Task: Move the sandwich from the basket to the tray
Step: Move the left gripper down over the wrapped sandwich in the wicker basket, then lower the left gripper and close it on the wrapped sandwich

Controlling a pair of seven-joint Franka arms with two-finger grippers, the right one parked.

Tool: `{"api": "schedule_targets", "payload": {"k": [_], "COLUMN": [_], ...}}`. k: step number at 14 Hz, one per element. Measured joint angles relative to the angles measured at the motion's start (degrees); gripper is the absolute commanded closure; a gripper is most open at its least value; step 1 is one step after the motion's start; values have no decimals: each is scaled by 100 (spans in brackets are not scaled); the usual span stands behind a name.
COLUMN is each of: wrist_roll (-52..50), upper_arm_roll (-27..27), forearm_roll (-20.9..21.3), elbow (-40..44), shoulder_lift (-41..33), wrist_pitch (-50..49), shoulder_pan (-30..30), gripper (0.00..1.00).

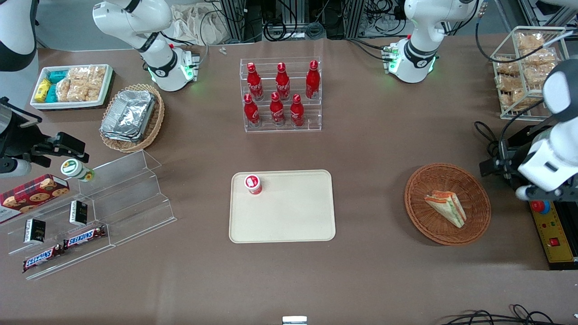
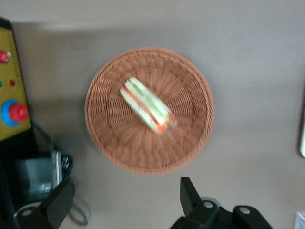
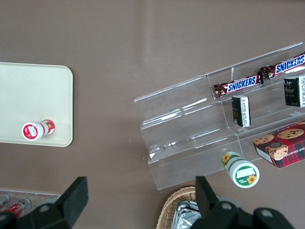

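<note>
**Sandwich not picked yet, gripper off to the side of the basket**

Brown tabletop [image 1: 370,149] with store props all over; walking the front view left to right.

- Parked arm's end: white box of snack packets [image 1: 72,85], tan oval basket with foil containers [image 1: 132,118], clear stepped shelf [image 1: 113,203] with Snickers bars [image 1: 65,248] and a cookie box [image 1: 31,192].
- Middle: rack of red bottles [image 1: 281,95], farther from the front camera than the tray [image 1: 289,216]. Tray holds only a small red-and-white cup [image 1: 253,184] in one corner; rest of it is bare.
- Working arm's end: basket [image 1: 447,204] well apart from the tray, sandwich [image 1: 446,207] lying flat in it, roughly centred. Wire rack of snack bags [image 1: 526,67] farther from the camera.
- Gripper [image 2: 124,200] is raised, just past the basket rim toward the table's end, above the yellow control box [image 1: 553,234]. Fingers [image 2: 189,195] spread wide, nothing between them.

Key relation: in the wrist view the sandwich [image 2: 147,105] sits forward of the fingertips, not under them, and its long axis runs diagonal to the line joining the two fingers. My read: the arm needs to shift over the basket centre, rotate the wrist so the jaws close across the wedge's narrow width, then descend. Wrapper looks slick and the bread is soft, so go light on the squeeze.
</note>
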Motion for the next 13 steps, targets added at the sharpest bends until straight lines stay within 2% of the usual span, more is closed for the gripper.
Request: {"api": "schedule_targets", "payload": {"k": [2, 6, 13], "wrist_roll": [-41, -616, -2615], "upper_arm_roll": [11, 5, -21], "forearm_roll": [-81, -236, -240], "elbow": [-382, -590, -907], "shoulder_lift": [201, 641, 1128], "wrist_pitch": [681, 1144, 2145], "shoulder_pan": [2, -20, -114], "gripper": [1, 2, 2]}}
